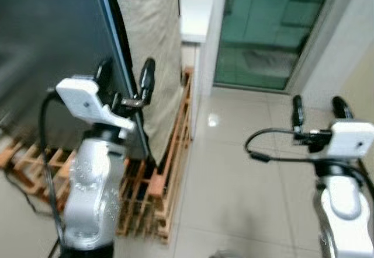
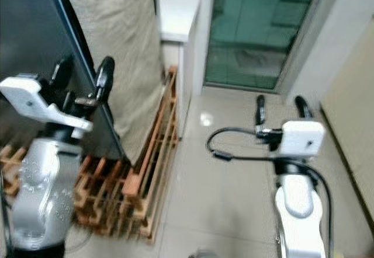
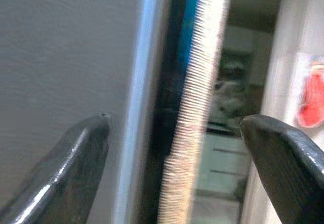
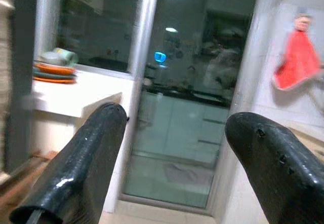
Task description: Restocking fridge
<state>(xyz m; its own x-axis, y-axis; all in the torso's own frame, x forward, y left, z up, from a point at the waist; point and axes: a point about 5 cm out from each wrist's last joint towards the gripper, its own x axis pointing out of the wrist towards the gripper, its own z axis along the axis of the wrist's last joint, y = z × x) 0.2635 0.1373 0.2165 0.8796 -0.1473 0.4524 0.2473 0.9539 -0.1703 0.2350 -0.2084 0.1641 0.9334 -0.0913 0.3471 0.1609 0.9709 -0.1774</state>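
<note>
Fridge door (image 1: 52, 48) edge stands upright between left gripper (image 1: 125, 80) fingers.

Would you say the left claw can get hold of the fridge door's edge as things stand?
Probably yes: the left claw is open, its fingers straddling the fridge door's edge, one on each side.

Left: we saw the fridge door (image 1: 52, 42) above a wooden rack (image 1: 166, 176) on the floor (image 1: 234, 182).
Behind rack: cloth sack (image 1: 155, 30).
Ahead: glass door (image 1: 263, 30), right of the bench (image 1: 196, 13).
</note>
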